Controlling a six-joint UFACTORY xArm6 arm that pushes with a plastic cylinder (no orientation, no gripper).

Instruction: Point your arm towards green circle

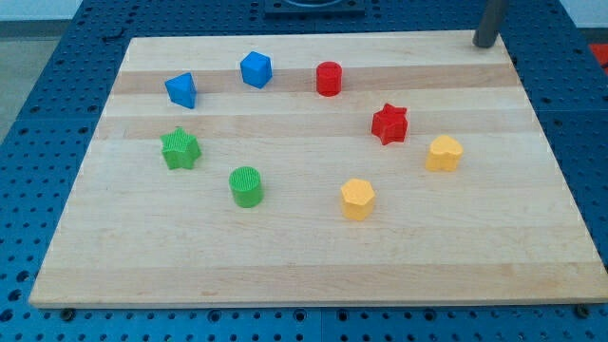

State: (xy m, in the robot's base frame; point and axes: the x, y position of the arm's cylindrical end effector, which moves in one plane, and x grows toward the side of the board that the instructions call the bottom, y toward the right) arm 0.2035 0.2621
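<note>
My tip (485, 44) at worktop (313, 256) top-right edge, touching no block; no gripper fitted, rod only. Green circle (246, 186) lies well apart, toward view's lower left, beside green star (180, 149).

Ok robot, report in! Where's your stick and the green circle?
My tip at the board's top right corner, touching no block. Green circle far off, lower left. Red star sits near the straight line between.

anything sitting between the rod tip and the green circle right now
Yes, partly. My tip is at the board's top right corner; the green circle sits lower left. A straight line between them passes very near the red star, with the red cylinder just above that line.
</note>
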